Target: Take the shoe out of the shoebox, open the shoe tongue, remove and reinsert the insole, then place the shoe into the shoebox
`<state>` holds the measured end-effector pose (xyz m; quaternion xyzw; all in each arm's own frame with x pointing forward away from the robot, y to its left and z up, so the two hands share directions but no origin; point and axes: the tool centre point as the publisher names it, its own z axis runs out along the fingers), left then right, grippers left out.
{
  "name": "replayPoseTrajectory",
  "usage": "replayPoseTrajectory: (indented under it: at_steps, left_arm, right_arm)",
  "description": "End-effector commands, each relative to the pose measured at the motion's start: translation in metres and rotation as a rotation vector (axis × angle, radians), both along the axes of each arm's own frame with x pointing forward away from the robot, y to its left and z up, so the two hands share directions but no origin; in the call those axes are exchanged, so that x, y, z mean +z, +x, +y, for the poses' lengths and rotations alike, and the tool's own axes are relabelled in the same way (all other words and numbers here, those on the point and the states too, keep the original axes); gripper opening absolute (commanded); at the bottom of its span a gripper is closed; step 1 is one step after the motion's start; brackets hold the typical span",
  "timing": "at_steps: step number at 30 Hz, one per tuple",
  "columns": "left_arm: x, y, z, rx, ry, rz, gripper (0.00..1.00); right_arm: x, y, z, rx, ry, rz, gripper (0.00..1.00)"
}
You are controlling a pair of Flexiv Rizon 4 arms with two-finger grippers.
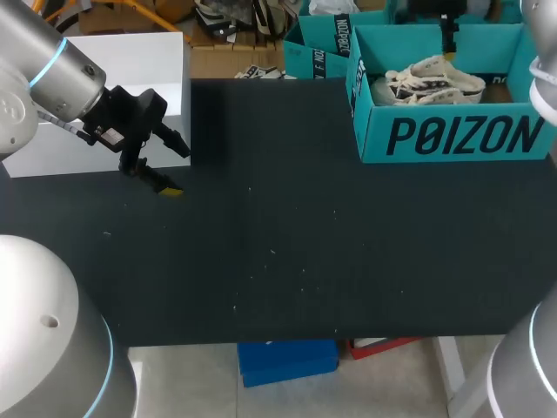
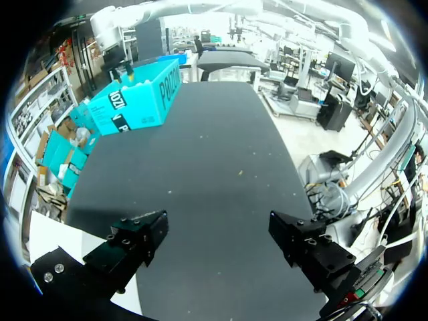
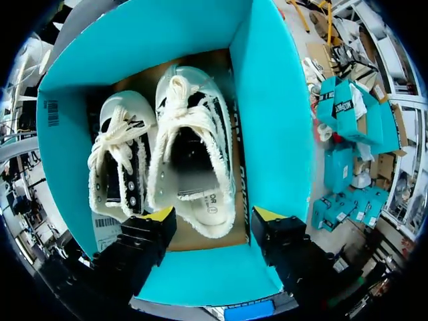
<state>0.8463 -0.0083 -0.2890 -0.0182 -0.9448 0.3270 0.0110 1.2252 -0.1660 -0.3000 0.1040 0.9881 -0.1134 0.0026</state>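
1. The right claw (image 3: 214,215) hung wide and empty just above the heel opening of a white canvas shoe (image 3: 190,154) inside the teal shoebox (image 3: 271,114).
2. A sound grasp likely meant one finger inside the heel collar and one outside, clear of the box wall beside it.
3. The second shoe (image 3: 117,160) lay close alongside, and its laces might snag.
4. The left claw (image 2: 217,237) stood wide and empty over the black table (image 2: 221,154), well apart.

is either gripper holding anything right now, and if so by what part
Nothing is held. The left gripper is open over the table; the right gripper is open above the white shoes in the shoebox.
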Motion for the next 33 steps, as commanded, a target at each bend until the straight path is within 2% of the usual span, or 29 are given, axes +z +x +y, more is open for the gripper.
replayPoseTrajectory:
  at_steps: [1,9,14,19,25,33]
  left_arm:
    - [-0.001,-0.001,0.000,0.002,0.000,-0.005,1.00]
    - [-0.001,-0.001,0.000,0.002,0.000,-0.005,1.00]
    - [-0.001,-0.001,0.000,0.002,0.000,-0.005,1.00]
    - [-0.001,-0.001,0.000,0.002,0.000,-0.005,1.00]
    - [-0.001,-0.001,0.000,0.002,0.000,-0.005,1.00]
    - [-0.001,-0.001,0.000,0.002,0.000,-0.005,1.00]
  right_arm:
    - [0.050,-0.041,0.019,-0.006,-0.033,-0.089,0.27]
    - [0.104,-0.079,0.052,-0.107,-0.105,-0.188,0.29]
    - [0.128,-0.106,0.081,-0.198,-0.101,-0.288,0.33]
    - [0.139,-0.130,0.109,-0.249,0.020,-0.421,0.36]
    - [0.150,-0.157,0.136,-0.161,0.167,-0.556,0.36]
    - [0.151,-0.210,0.151,-0.036,0.314,-0.629,0.40]
